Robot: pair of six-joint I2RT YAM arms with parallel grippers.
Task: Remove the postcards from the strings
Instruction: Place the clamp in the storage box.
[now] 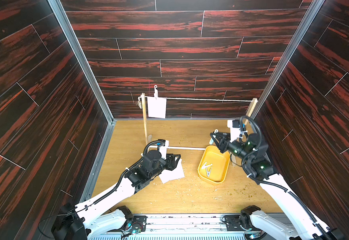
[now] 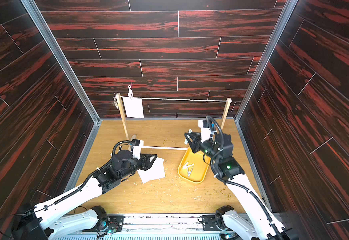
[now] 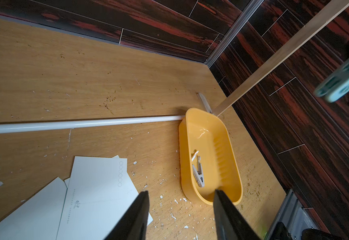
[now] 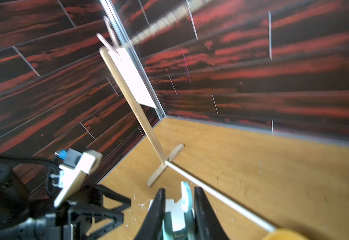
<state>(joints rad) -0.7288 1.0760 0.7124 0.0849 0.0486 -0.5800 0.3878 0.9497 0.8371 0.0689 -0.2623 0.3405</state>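
Yellow plastic tray on the wooden counter is your reference; two pale clothespins lie inside it. Your right claw sits above the tray's far end, pressed together on a teal clothespin. Loose postcards, white, lie overlapping and flat on the counter near the tray's left side; your left claw hovers over them, spread, gripping nothing. One hanging postcard is well apart from the tray, far-left of it, pinned by a hooked clothespin to the string beside the post farthest from the tray.
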